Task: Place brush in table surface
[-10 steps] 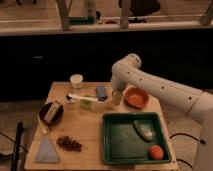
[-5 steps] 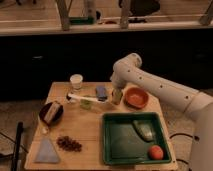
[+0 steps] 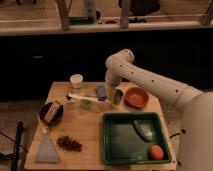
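Brush [image 3: 82,97] lies flat on the table [image 3: 85,125], a slim white stick running left to right across the far half of the wooden top. Nearest the camera, a blue-grey wedge [image 3: 46,151] and a dark cluster [image 3: 69,144] of small bits (berries or raisins, hard to say) sit at the front left. The green tray [image 3: 107,142] fills the front right, with an orange fruit [image 3: 156,151] in its near corner. Further in, a dark bowl [image 3: 51,113] sits by the left edge. Beyond it comes the brush, its right end just beside a blue-grey block [image 3: 101,91]. The pincer [image 3: 112,91] hangs well above the table just past that block, between it and the orange bowl [image 3: 136,97]. I cannot tell whether it is open or closed, nor whether it touches the brush. A white cup [image 3: 76,81] stands at the far edge.

Over the last second almost nothing has changed: the brush rests in the same spot at the same angle, but the arm [image 3: 150,82] has moved a little to the left. That suggests the brush is already down on the wood, still to be picked up. What remains, by my reading, is for the pincer to reach the stick, grip it and place it on the table.
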`<state>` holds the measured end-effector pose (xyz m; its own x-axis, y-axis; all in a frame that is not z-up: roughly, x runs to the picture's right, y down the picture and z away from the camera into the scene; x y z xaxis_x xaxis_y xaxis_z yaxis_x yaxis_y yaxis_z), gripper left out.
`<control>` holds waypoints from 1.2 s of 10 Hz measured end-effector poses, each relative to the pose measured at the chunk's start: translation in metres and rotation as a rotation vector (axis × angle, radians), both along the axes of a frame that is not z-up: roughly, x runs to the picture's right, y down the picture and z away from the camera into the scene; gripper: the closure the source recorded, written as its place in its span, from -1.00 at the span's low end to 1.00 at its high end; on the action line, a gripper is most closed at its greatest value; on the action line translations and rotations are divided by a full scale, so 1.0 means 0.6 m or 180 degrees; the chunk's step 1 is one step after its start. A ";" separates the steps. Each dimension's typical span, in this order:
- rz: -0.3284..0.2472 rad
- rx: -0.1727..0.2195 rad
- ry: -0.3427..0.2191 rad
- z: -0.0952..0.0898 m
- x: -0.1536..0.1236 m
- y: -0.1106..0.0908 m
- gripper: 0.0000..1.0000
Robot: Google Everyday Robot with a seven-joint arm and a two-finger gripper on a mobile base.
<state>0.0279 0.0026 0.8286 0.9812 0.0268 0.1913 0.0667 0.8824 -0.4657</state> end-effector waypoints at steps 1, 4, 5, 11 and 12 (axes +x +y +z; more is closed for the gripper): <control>0.0005 -0.0087 -0.0010 0.001 -0.022 0.001 -0.60; 0.0063 -0.0238 0.0002 0.007 -0.073 0.006 -0.60; 0.0079 -0.0259 0.0016 0.009 -0.089 0.012 -0.60; 0.0120 -0.0338 -0.0062 0.029 -0.172 0.040 -0.60; 0.0127 -0.0360 -0.0070 0.038 -0.179 0.046 -0.60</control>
